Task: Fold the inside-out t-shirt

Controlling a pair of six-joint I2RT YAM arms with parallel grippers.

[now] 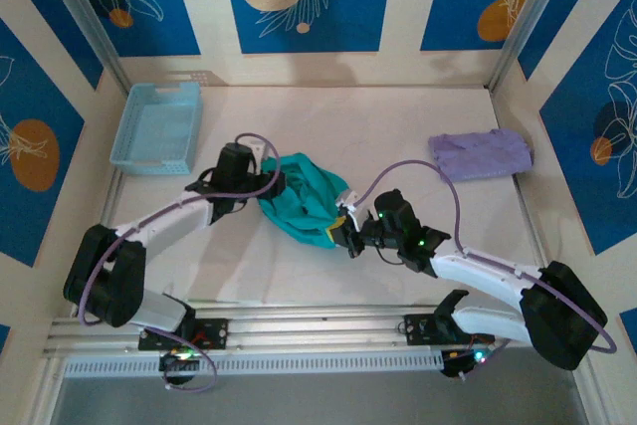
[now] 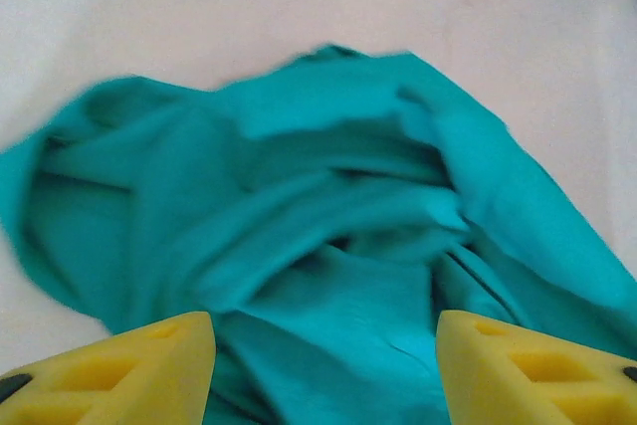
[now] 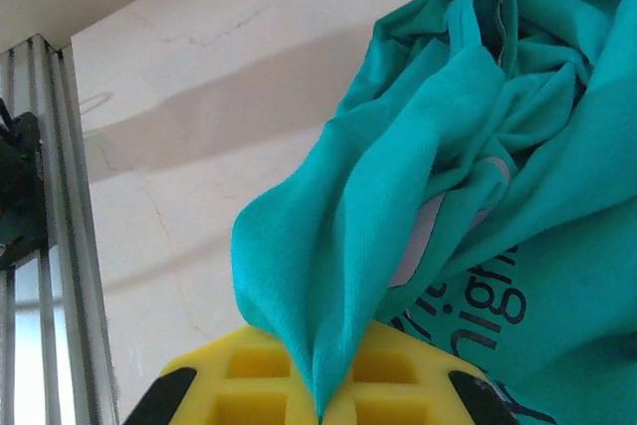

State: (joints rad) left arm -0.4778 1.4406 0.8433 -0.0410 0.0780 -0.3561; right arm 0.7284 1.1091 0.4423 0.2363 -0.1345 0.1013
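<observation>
Pale tabletop (image 1: pixel 328 116): crumpled teal t-shirt (image 1: pixel 304 201); left gripper (image 2: pixel 323 350), at its 9 o'clock, gapes wide; right gripper (image 3: pixel 320 400), at 5 o'clock, pinches a fold; dark lettering (image 3: pixel 488 311) partly hidden.

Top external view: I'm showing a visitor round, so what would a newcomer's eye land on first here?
The teal t-shirt, heaped mid-table between the two arms. The right claw is shut on a fold at its near edge; the left claw stands open at its left side. A lavender folded cloth lies far right, a pale blue basket far left.
</observation>
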